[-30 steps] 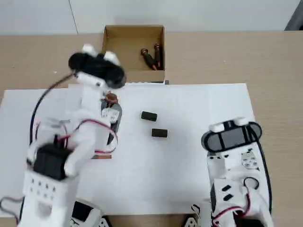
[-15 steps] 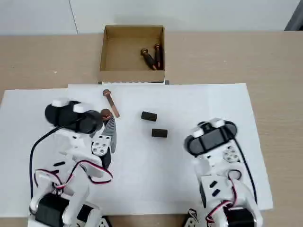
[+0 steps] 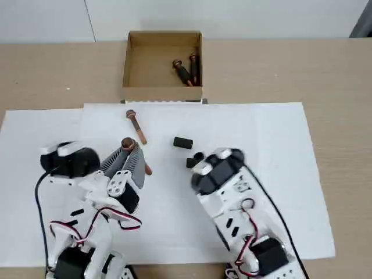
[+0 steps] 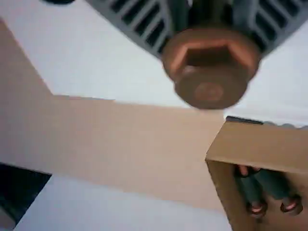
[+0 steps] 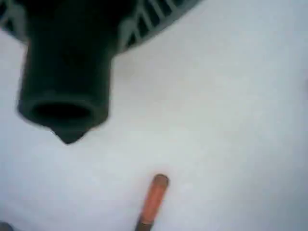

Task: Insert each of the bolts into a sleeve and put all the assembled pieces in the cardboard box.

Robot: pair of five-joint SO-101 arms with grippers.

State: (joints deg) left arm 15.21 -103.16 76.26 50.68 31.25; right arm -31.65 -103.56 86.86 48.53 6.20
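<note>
Left arm low at the near left of the paper [image 3: 261,133]. The left gripper [image 3: 127,152] is clenched on the held bolt [image 3: 128,143]. From the left wrist the hex head [image 4: 209,65] juts out past the grey fingers [image 4: 130,14]. The shank runs back through the grip, and its copper tip [image 3: 147,170] pokes out on the side toward the right arm.

Loose bolt [image 3: 135,126] lies flat on the paper just beyond the left gripper, head toward the box, touching nothing.

Free sleeve [image 3: 182,142] lies on its side mid-paper, apart from both grippers.

Box [image 3: 163,93] sits on the table [image 3: 337,75] at the paper's far edge. Two assembled pieces [image 3: 186,71] lie side by side in its right half, and they also show from the left wrist [image 4: 264,192].

Right arm slants in from the near right. The right gripper [image 3: 196,161] sits just near of the free sleeve. It appears to be clamped on the held sleeve [image 5: 65,82], though the fingers are mostly hidden. The bore's open end shows in the right wrist view, with the held bolt's tip nearby above the paper.
</note>
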